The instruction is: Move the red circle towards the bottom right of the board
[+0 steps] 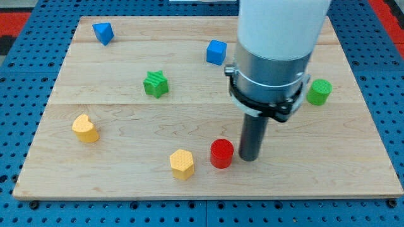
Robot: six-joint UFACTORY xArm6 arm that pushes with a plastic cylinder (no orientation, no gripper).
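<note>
Camera view
Arm end: a plain dark rod with no jaws, nothing to open or close.
My tip (249,158): on the wooden board (353,170), just to the view's right of the red circle (221,153), close beside it; contact cannot be told.
Red circle: low on the board, slightly right of centre.
Yellow hexagon (182,164): just left of the red circle.
Yellow heart-like block (85,128): far left.
Green star (155,84): upper left of centre.
Green cylinder (319,92): right side.
Blue cube (216,52): top centre.
Blue angular block (103,32): top left.

Upright rod, my tip (249,158) seemingly touching the board
</note>
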